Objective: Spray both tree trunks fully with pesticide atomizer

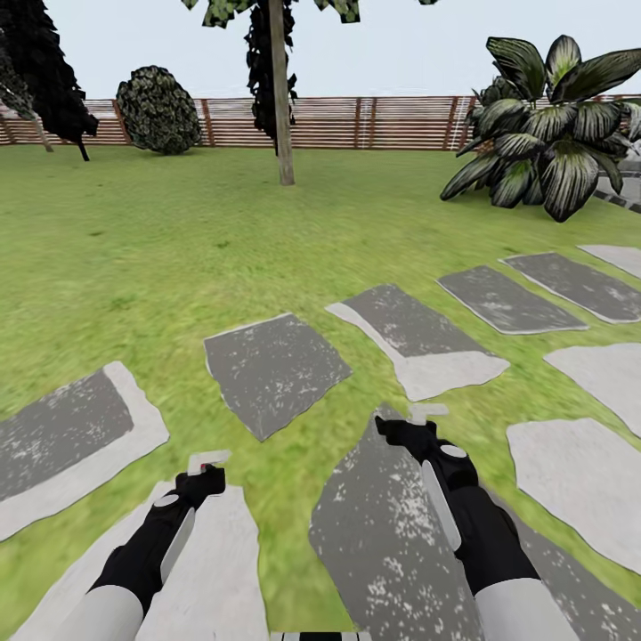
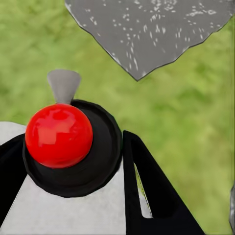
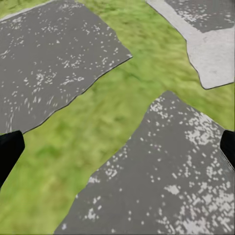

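Close in, both arms reach forward low over the stepping stones (image 1: 392, 534). The left hand (image 1: 206, 465) hangs above a pale slab, holding the sprayer; its wrist view is half blocked by a red ball (image 2: 58, 135) on a black mount, with its grey nozzle beyond it. The right hand (image 1: 424, 415) looks spread, its two dark fingers (image 3: 10, 152) standing far apart at the edges of its own wrist view, nothing between them but speckled grey stone and grass.

That right wrist view gives the stone's texture closely; the head view alone gives the lie of the garden.

Further out the lawn (image 1: 160, 240) runs to a slatted fence (image 1: 392, 120), with a thin trunk (image 1: 281, 89), a round shrub (image 1: 158, 109) and a broad-leaved plant (image 1: 543, 133).

The sprayer is not on the ground here. Being tiny, it should prove light and rigid, easily knocked over.
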`<state>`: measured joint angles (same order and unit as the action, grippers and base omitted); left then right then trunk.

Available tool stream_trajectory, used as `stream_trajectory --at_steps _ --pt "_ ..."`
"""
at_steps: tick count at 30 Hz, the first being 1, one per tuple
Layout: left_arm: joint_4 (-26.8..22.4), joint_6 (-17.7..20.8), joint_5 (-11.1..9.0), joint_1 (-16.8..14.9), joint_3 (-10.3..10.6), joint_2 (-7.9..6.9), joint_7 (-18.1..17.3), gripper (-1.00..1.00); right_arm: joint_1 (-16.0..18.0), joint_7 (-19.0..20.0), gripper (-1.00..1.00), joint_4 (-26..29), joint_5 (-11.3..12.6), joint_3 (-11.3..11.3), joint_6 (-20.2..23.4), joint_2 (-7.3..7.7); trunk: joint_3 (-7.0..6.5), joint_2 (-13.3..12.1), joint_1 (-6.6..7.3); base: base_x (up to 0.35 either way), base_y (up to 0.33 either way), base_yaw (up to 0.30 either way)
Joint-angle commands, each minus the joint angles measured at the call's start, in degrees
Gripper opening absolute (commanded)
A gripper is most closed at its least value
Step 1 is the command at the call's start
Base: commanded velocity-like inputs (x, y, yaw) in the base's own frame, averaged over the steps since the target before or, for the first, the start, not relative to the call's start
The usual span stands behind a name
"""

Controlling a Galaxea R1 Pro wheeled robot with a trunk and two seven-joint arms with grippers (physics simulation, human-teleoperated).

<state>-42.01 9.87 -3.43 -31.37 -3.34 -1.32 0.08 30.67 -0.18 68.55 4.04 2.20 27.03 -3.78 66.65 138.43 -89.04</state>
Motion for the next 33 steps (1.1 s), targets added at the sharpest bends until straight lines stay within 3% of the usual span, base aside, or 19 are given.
stream_trajectory --at_steps 1,33 --pt "0.0 -0.01 0.0 0.0 0.0 0.0 0.01 -1.0 0.0 0.0 1.0 0.0 0.0 0.0 -0.02 0.0 0.0 0.0 0.0 0.337 0.0 0.0" --pt "0.0 -0.02 -0.08 0.0 0.08 0.18 0.01 -1.0 0.0 -0.05 1.0 0.09 0.09 0.0 0.04 0.0 0.0 0.0 0.0 0.337 0.0 0.0"
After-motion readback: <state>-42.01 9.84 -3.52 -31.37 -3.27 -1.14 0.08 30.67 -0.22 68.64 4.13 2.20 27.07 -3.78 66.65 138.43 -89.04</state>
